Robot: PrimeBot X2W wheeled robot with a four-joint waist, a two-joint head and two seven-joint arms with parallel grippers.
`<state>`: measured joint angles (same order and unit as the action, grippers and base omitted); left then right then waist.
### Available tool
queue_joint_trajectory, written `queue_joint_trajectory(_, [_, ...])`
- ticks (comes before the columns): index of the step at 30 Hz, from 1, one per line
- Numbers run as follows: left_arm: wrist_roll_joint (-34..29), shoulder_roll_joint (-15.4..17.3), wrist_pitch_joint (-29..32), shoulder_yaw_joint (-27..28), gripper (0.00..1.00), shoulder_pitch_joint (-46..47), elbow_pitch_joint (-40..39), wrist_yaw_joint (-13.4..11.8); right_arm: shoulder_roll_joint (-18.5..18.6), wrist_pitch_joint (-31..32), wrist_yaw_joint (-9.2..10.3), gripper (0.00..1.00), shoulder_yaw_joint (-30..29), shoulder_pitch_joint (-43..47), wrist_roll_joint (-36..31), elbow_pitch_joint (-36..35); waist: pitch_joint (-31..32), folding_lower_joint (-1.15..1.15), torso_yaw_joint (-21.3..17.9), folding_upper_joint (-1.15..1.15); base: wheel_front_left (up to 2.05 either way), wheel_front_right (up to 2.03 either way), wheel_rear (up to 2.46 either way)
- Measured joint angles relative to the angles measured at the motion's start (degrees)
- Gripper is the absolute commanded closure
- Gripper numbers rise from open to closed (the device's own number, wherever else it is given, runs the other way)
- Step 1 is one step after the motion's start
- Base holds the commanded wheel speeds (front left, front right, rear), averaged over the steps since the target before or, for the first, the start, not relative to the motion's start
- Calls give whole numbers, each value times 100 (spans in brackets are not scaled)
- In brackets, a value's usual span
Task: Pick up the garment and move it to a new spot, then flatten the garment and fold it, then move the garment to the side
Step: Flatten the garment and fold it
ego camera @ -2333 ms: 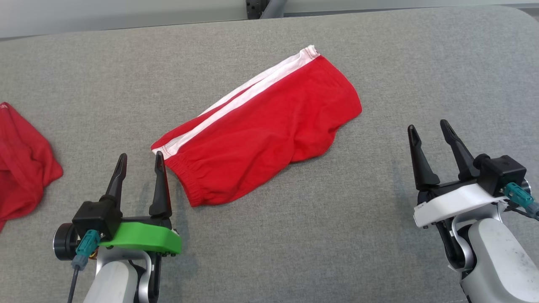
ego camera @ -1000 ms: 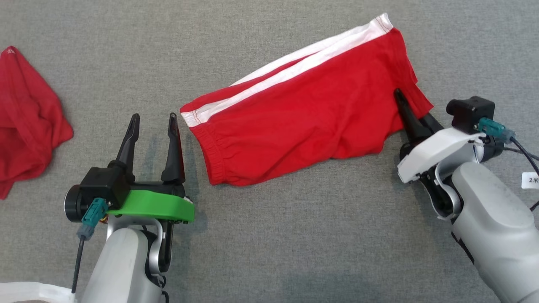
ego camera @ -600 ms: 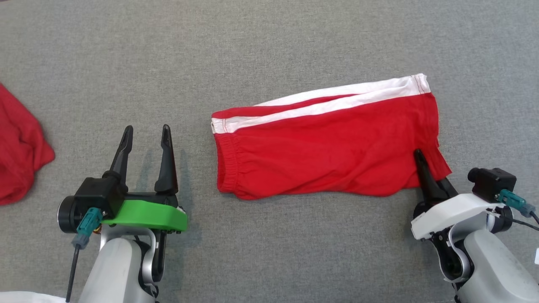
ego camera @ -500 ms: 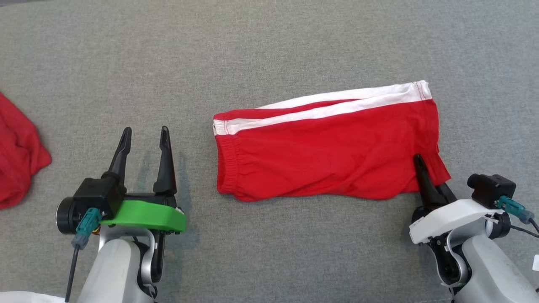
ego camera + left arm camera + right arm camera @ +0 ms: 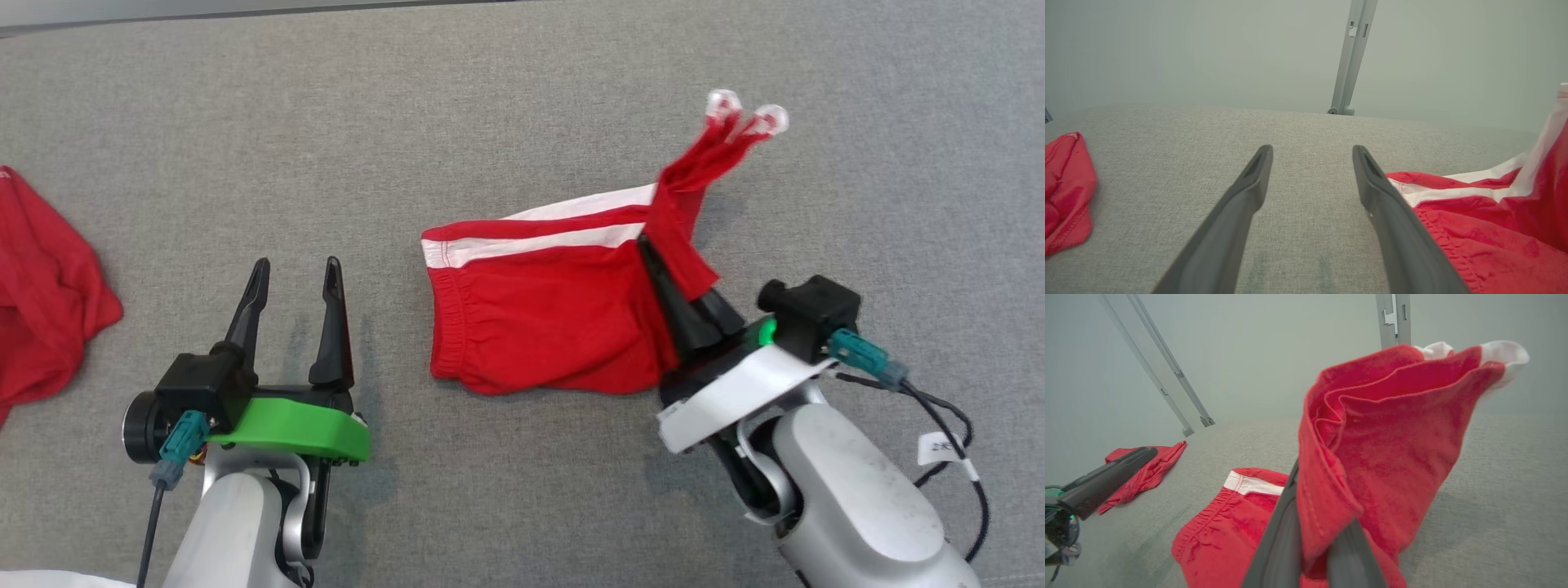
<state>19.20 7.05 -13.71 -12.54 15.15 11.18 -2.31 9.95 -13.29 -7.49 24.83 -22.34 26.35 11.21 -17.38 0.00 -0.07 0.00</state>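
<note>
The garment [image 5: 539, 327] is a pair of red shorts with white side stripes, its waistband end flat on the grey table. My right gripper [image 5: 663, 265] is shut on the leg hem and holds that end raised, the loose hem [image 5: 735, 131] sticking up and away. In the right wrist view the red cloth [image 5: 1392, 437] drapes over my shut right gripper [image 5: 1314, 498]. My left gripper [image 5: 295, 265] stands open and empty just left of the waistband, clear of it. The left wrist view shows the left gripper [image 5: 1312, 149] open above bare table, the garment [image 5: 1474, 228] to its right.
A second crumpled red cloth [image 5: 41, 302] lies at the table's left edge, also seen as the red cloth [image 5: 1065, 192] in the left wrist view. The grey fabric table [image 5: 522, 98] stretches all round. A tagged cable [image 5: 939, 441] hangs from my right wrist. A metal post [image 5: 1349, 57] rises behind the table.
My right gripper has lifted the garment's right leg end and carried it left over the rest, so the flat shorts now bunch up. The left gripper has stayed open and in place.
</note>
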Motion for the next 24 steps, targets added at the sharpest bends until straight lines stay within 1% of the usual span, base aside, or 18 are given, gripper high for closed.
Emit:
queue_joint_trajectory(4, [36,-41,-31,-26,0,-13,9,0,-200,233,0,100,770,-286,25,-11,16,0,131,0,0,0,0])
queue_joint_trajectory(7, [64,-80,-48,-42,0,-12,29,-1,-325,366,0,100,1256,-514,123,279,-11,0,233,0,0,0,0])
queue_joint_trajectory(8, [64,-80,-48,-42,0,-12,29,-1,-325,366,0,100,1256,-514,123,279,-11,0,233,0,0,0,0])
queue_joint_trajectory(9, [97,-93,-49,-54,0,-12,40,0,-361,364,0,100,1397,-560,166,389,-23,0,270,0,0,0,0])
queue_joint_trajectory(15, [144,-204,-98,-110,0,13,180,26,-489,292,0,100,1971,-787,421,1167,-128,0,500,0,0,0,0])
queue_joint_trajectory(16, [154,-211,-99,-100,0,13,194,26,-494,248,0,98,2017,-815,432,1227,-143,0,514,0,0,0,0])
queue_joint_trajectory(17, [163,-215,-99,-89,0,14,204,27,-497,207,0,64,2053,-854,432,1276,-155,0,522,0,0,0,0])
queue_joint_trajectory(18, [162,-220,-100,-67,0,14,223,27,-494,142,1,14,2146,-926,431,1311,-158,0,513,0,0,0,0])
queue_joint_trajectory(19, [158,-219,-105,-55,0,15,223,27,-493,103,1,0,2201,-956,430,1312,-154,0,498,0,0,0,0])
queue_joint_trajectory(20, [157,-219,-105,-46,0,15,227,27,-487,90,0,0,2253,-979,430,1307,-149,0,480,0,0,0,0])
queue_joint_trajectory(21, [133,-209,-107,-18,0,27,249,27,-414,-1,0,0,2465,-988,403,1159,-110,0,406,0,0,0,0])
queue_joint_trajectory(24, [131,-198,-107,10,0,28,270,26,-376,-53,0,0,2536,-939,374,959,-53,0,353,0,0,0,0])
